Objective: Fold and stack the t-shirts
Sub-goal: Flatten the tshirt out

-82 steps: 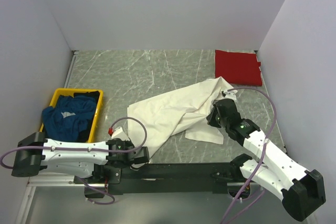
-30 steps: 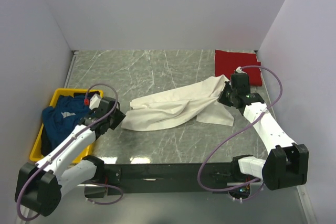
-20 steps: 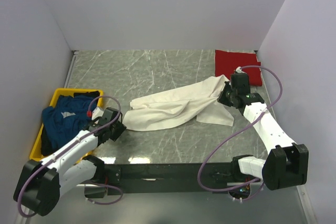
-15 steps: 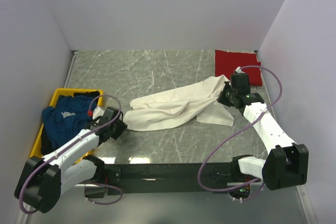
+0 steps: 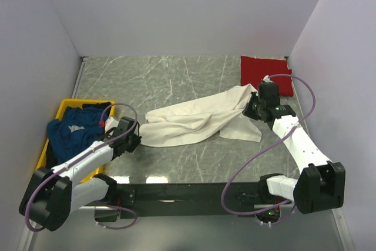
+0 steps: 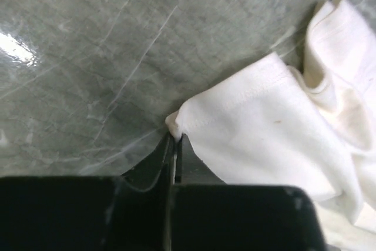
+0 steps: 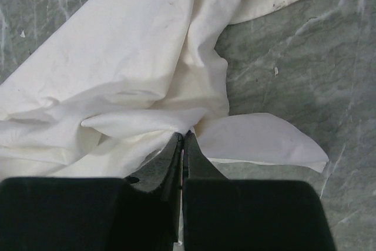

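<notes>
The left gripper (image 6: 174, 140) was clamped on a hemmed corner of the cream-white t-shirt (image 5: 194, 123). Its jaws were pressed together with a small nub of cloth pinched between them, low against the table (image 5: 170, 77). Just to its left, the dark blue t-shirt (image 5: 73, 130) lay crumpled in the yellow tray (image 5: 66, 105), not yet folded. The cream-white garment stretched across the middle of the table as a loosely twisted band, wrinkled and doubled over itself, running toward the far right. There the right gripper (image 7: 184, 138) held the opposite end, jaws closed on a gathered fold with a loose flap lying beside it. Beyond that gripper, the red t-shirt (image 5: 265, 74) lay folded flat in the far right corner, apparently finished.

Step in hand, as judged: spreading the cream-white t-shirt prior to folding. The next move would call for both arms to draw apart evenly — enough tension to remove the twist, not so much that either corner slips out — then lay the cloth flat.
</notes>
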`<state>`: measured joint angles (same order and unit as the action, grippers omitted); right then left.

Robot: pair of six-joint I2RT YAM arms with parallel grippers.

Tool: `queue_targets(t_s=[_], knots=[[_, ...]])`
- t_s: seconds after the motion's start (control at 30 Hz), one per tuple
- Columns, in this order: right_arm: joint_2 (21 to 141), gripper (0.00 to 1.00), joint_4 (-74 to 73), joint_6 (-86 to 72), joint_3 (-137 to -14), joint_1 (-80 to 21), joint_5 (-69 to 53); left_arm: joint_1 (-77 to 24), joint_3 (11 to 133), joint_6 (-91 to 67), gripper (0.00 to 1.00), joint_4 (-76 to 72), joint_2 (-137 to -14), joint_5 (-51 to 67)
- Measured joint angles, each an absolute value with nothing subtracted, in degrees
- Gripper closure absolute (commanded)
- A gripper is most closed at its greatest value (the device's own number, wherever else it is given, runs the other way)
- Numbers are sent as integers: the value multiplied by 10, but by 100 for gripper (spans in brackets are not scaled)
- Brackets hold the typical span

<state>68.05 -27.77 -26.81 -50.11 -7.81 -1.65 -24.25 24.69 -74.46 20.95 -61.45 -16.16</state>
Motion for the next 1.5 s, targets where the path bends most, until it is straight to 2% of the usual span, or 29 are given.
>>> queue_targets(t_s=[0.17, 0.47, 0.6, 0.7, 0.77, 0.8, 0.9, 1.13, 1.3, 1.5], knots=[[665, 100, -284, -265, -501, -78, -18, -242, 293, -739, 99, 270, -562, -199], [629, 100, -284, -260, -469, -78, -48, -198, 457, -686, 99, 371, -477, -282], [626, 93, -263, -264, -425, -86, -98, -170, 499, -663, 99, 380, -480, -298], [623, 83, -245, -279, -384, -128, -120, -136, 507, -646, 99, 380, -492, -293], [619, 71, -231, -293, -358, -181, -125, -117, 511, -635, 99, 379, -506, -284], [614, 60, -227, -305, -347, -212, -126, -106, 512, -629, 99, 377, -515, -278], [586, 40, -215, -328, -318, -258, -121, -88, 515, -615, 99, 373, -533, -262], [492, 37, -218, -376, -291, -226, -43, -42, 515, -585, 99, 359, -538, -221], [528, 38, -186, -383, -279, -154, -57, -8, 515, -563, 99, 349, -537, -190], [554, 38, -166, -392, -240, -143, -79, 22, 515, -549, 100, 344, -532, -164]])
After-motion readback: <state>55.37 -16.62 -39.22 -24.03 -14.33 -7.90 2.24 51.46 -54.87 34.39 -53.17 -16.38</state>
